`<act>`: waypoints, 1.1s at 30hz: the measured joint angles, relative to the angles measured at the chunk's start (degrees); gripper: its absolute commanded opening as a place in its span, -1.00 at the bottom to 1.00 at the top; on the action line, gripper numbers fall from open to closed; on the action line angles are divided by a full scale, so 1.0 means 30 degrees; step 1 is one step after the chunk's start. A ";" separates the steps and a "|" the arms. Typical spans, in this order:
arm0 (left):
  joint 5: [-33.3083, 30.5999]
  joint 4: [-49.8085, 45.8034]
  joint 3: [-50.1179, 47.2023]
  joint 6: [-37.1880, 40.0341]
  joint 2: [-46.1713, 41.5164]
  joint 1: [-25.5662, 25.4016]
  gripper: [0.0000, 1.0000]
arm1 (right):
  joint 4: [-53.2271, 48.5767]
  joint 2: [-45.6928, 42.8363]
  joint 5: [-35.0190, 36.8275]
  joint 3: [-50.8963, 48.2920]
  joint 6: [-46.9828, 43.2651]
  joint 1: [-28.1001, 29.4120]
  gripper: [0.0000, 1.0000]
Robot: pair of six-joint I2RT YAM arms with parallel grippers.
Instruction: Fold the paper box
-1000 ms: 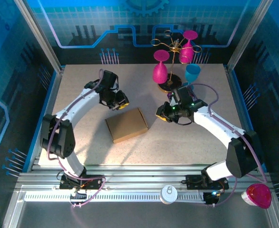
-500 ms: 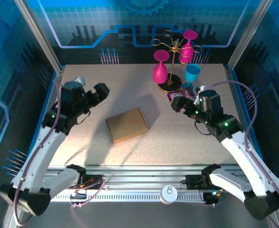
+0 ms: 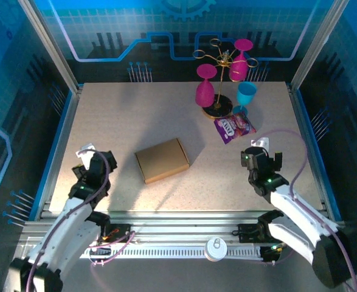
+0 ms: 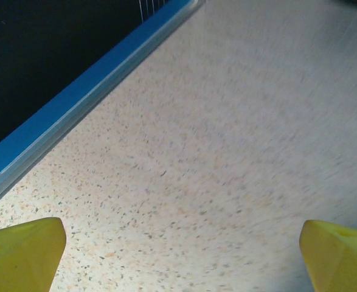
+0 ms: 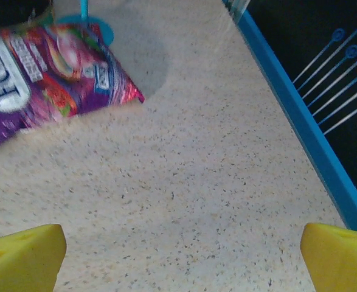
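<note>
Brown paper box [image 3: 162, 160], long axis left-right, skewed; left gripper [image 4: 181, 255], right gripper [image 5: 181, 255] spread.

Top view bright and sharp, lit from overhead, counter [image 3: 135, 109] pale and matte, soft shadow on the far and left sides of the paper box [image 3: 162, 159], surround dim blue, left wrist view motion-smeared at far right, right wrist view blurred over the snack packet [image 5: 38, 67].
</note>
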 measured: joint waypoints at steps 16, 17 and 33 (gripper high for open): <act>0.8888 1.4549 -0.1304 0.4124 1.0615 0.5224 0.99 | 1.3952 0.8874 -0.6739 -0.0444 -0.4087 -0.3337 0.99; 0.9289 1.5569 -0.1304 0.4095 1.1140 0.5297 0.99 | 1.4681 0.9260 -0.7147 -0.0444 -0.4080 -0.3490 0.99; 1.1927 2.4618 -0.1625 0.4823 1.6385 0.4379 0.99 | 2.4378 1.2983 -0.9107 -0.3920 -0.4736 -0.2907 0.99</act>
